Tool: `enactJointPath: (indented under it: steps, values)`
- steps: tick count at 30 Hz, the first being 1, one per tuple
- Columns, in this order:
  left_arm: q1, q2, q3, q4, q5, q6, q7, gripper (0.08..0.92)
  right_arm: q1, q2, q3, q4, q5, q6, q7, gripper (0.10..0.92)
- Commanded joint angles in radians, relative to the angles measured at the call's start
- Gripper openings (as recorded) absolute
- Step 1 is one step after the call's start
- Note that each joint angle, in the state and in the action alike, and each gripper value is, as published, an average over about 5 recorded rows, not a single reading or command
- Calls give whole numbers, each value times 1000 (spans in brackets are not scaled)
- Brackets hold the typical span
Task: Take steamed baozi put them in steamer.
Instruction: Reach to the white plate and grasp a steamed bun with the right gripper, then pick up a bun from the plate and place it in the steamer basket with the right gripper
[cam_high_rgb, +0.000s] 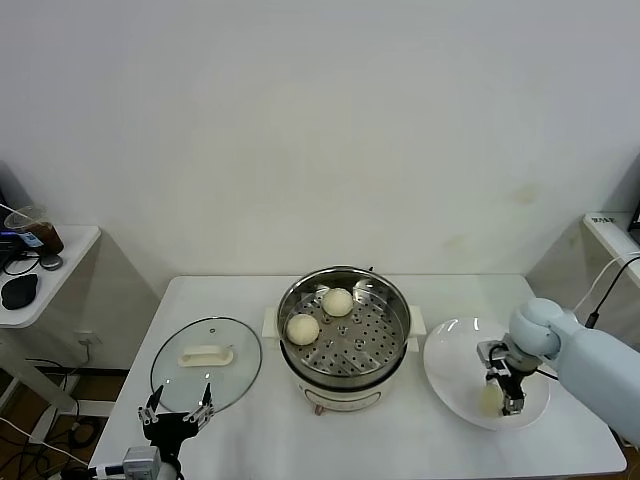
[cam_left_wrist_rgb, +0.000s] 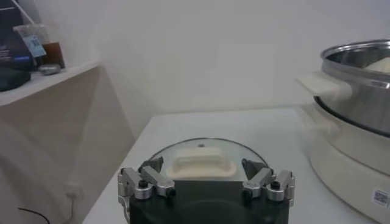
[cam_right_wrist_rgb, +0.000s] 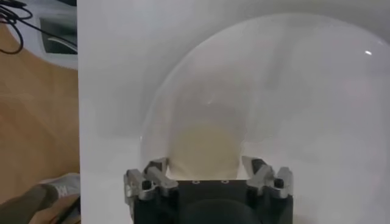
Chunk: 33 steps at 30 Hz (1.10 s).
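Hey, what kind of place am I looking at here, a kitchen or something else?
Probably a lab or office set up as a cooking test bench, not a real kitchen: a bare white table against a blank wall, an electric steamer with its glass lid beside it, and a side desk with computer gear.

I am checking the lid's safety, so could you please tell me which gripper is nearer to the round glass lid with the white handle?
Left. The left gripper hangs at the round glass lid's near edge; the right gripper is over the flat white plate.

White wall (cam_high_rgb: 320, 120), white table (cam_high_rgb: 250, 440), side shelf (cam_high_rgb: 60, 250), wooden floor (cam_right_wrist_rgb: 36, 122)
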Motion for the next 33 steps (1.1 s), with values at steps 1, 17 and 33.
enactJointPath:
  steps: [1, 17, 33]
  values:
    - [-3, 0, 3, 5, 1, 0, 0, 823, 3, -6, 13, -3, 8, 0, -5, 601]
    - [-30, -11, 12, 11, 13, -18, -18, 823, 742, 127, -398, -14, 320, -44, -13, 526]
    - [-12, -11, 5, -27, 22, -35, -30, 823, 1016, 556, -696, -186, 629, 677, 40, 521]
